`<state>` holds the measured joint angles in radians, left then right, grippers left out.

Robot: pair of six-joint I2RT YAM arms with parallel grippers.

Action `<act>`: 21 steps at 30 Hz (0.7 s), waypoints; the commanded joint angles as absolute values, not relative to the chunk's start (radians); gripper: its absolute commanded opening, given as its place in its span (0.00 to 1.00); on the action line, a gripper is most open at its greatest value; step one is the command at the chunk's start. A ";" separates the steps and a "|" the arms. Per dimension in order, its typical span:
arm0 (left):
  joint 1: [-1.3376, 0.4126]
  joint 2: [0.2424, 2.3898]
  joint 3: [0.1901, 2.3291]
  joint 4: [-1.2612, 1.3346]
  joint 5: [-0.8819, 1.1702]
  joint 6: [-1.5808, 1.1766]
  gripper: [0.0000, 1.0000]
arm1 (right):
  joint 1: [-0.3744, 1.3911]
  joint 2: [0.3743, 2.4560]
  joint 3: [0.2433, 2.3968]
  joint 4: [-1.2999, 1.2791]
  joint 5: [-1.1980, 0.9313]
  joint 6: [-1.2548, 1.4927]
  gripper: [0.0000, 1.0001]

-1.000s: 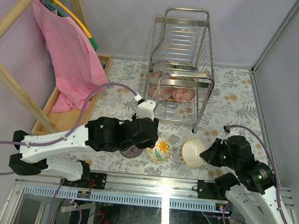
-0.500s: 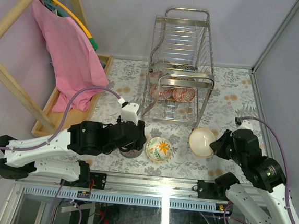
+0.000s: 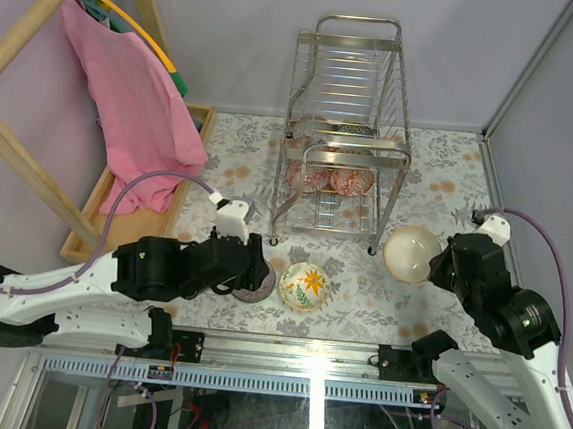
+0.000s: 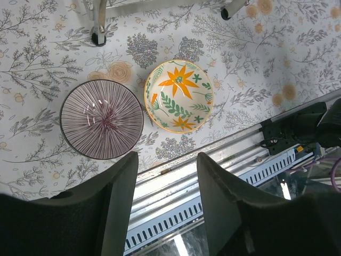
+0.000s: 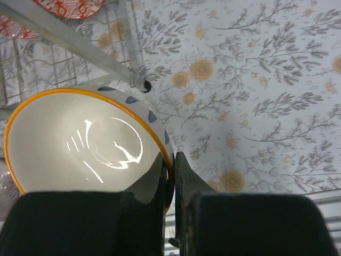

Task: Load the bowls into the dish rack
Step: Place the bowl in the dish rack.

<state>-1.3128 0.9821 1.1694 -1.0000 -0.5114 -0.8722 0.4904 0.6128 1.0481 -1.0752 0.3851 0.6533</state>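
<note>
My right gripper (image 5: 171,157) is shut on the rim of a cream bowl (image 5: 80,138) with an orange edge. It holds that bowl (image 3: 412,254) tilted above the table, just right of the dish rack's front right leg (image 5: 139,84). The chrome dish rack (image 3: 346,129) stands at the back centre with red-patterned bowls (image 3: 353,180) in its lower tier. A purple striped bowl (image 4: 101,119) and a yellow flower-painted bowl (image 4: 179,96) sit side by side near the front edge. My left gripper (image 4: 168,157) hangs open and empty high over the striped bowl.
A shallow wooden tray (image 3: 125,226) lies at the left under a pink cloth (image 3: 136,101) hung on a slanted wooden frame (image 3: 12,140). Walls close the back and the right side. A metal rail (image 3: 315,353) runs along the front edge.
The right arm lifted the cream bowl off the table and carried it right and back beside the rack's leg. The left arm drew back leftward over the striped bowl, its jaws a little wider.
</note>
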 commanded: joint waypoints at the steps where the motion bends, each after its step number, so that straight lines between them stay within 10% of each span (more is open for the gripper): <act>1: -1.316 0.939 1.161 -0.976 -0.536 -0.898 0.48 | 0.487 0.651 1.111 -1.016 0.533 0.651 0.00; 21: -1.316 0.956 1.209 -1.017 -0.545 -0.881 0.49 | 0.487 0.691 1.146 -1.009 0.804 0.603 0.00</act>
